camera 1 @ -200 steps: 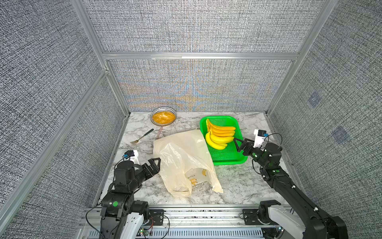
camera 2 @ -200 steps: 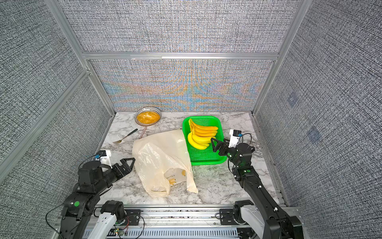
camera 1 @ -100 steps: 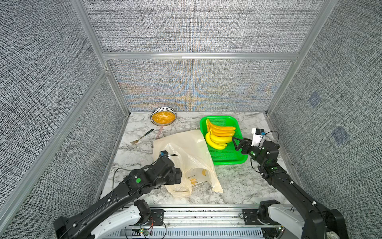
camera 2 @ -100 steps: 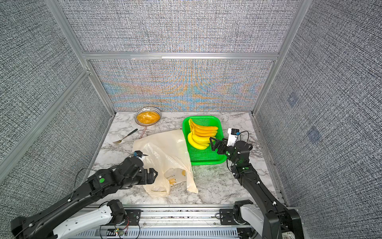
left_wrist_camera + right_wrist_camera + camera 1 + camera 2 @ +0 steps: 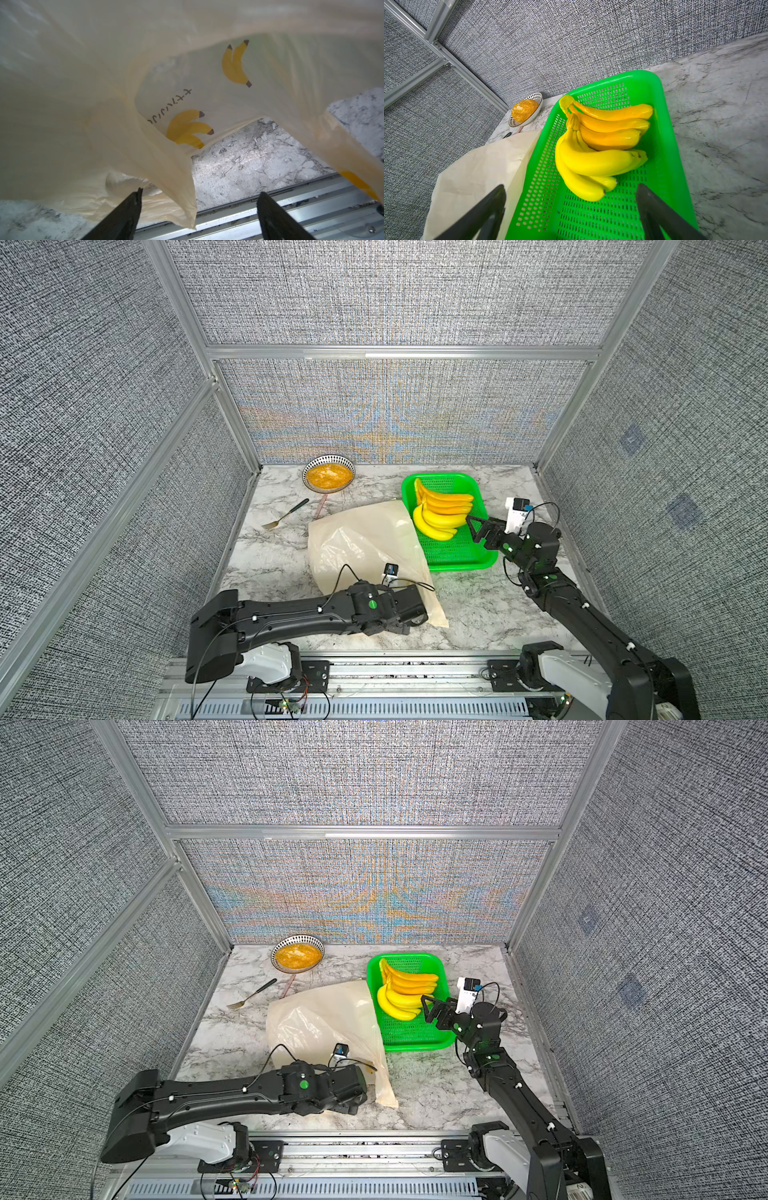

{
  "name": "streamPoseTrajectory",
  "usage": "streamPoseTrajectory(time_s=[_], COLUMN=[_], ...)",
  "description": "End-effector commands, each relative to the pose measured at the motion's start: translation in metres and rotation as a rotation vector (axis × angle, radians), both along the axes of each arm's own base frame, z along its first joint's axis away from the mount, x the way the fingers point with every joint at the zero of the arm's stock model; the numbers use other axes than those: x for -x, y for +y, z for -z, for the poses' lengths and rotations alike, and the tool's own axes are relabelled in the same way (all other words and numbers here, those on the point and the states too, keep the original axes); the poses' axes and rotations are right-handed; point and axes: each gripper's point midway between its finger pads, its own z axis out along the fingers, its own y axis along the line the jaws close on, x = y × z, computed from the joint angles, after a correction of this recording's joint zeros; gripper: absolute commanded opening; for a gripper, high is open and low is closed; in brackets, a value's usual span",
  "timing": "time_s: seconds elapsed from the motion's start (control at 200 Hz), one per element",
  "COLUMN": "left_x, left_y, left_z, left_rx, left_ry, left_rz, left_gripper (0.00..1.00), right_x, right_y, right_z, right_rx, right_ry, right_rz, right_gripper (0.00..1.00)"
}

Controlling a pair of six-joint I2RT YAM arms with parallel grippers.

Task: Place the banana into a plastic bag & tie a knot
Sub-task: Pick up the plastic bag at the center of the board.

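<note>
Left gripper (image 5: 199, 191) advanced; plastic bag (image 5: 83, 104) handle between parted jaws.

Likely a lab: aluminium frame (image 5: 403, 352), panelled walls (image 5: 374, 290)

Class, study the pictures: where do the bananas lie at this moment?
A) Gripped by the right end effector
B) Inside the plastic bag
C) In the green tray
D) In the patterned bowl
C: the bananas lie in the green tray beside the plastic bag, and the right end effector hovers open next to them, gripping nothing.
</note>
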Motion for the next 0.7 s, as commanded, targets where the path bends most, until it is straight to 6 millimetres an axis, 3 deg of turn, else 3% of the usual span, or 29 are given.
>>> streamPoseTrajectory(time_s=[0.0,0.255,0.455,0.515,0.586,0.691], left_x=[0.011,0.015,0.005,0.002,-0.002,-0.008], left_y=[-0.002,0.004,0.023,0.030,0.035,0.044], left_z=[0.016,0.032,0.039,0.040,0.035,0.014], left_rx=[-0.007,-0.071,-0.178,-0.205,-0.213,-0.210], left_ry=[0.053,0.057,-0.004,-0.024,-0.049,-0.102], left_rz=[-0.041,-0.078,-0.137,-0.162,-0.175,-0.183], left_gripper=[0.88,0.81,0.67,0.55,0.32,0.01], right_x=[-0.001,-0.003,-0.004,-0.004,-0.005,-0.006], right_y=[-0.001,0.000,0.000,0.000,0.000,0.001], right_z=[0.001,0.005,0.008,0.009,0.010,0.012], right_rx=[0.003,0.003,0.000,0.001,0.001,0.001], right_ry=[0.006,0.023,0.033,0.034,0.036,0.043], right_rz=[0.009,0.004,0.004,0.005,0.007,0.004], right_gripper=[0.97,0.97,0.97,0.97,0.97,0.98])
